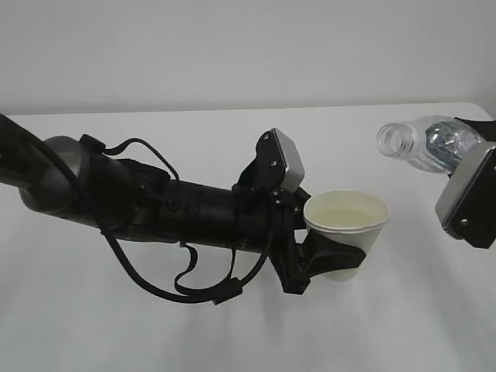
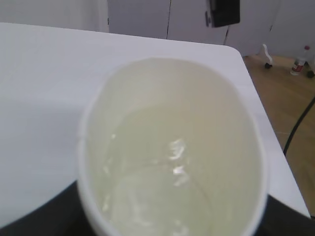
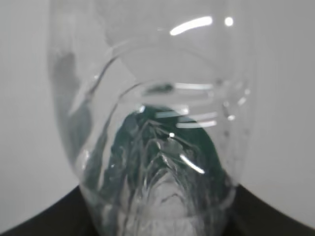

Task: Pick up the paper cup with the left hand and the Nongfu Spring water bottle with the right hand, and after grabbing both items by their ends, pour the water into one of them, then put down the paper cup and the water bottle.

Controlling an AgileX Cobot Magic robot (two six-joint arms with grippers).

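My left gripper [image 1: 339,261] is shut on the lower body of the paper cup [image 1: 346,229], which it holds upright above the white table. Pale water [image 1: 346,211] fills part of the cup. In the left wrist view the paper cup [image 2: 172,123] fills the frame, the water [image 2: 162,196] glints inside, and only dark finger edges show at the bottom corners. My right gripper [image 1: 467,149] is shut on the Nongfu Spring water bottle [image 1: 426,143], which lies nearly level with its capless neck pointing left, up and right of the cup and apart from it. The bottle [image 3: 152,98] looks crumpled near the jaws.
The white table [image 1: 194,325] spreads under both arms. Its right edge [image 2: 256,98] shows in the left wrist view, with wooden floor [image 2: 285,108] beyond. A black cable [image 2: 300,123] runs down there. A dark object [image 2: 224,12] hangs at the back.
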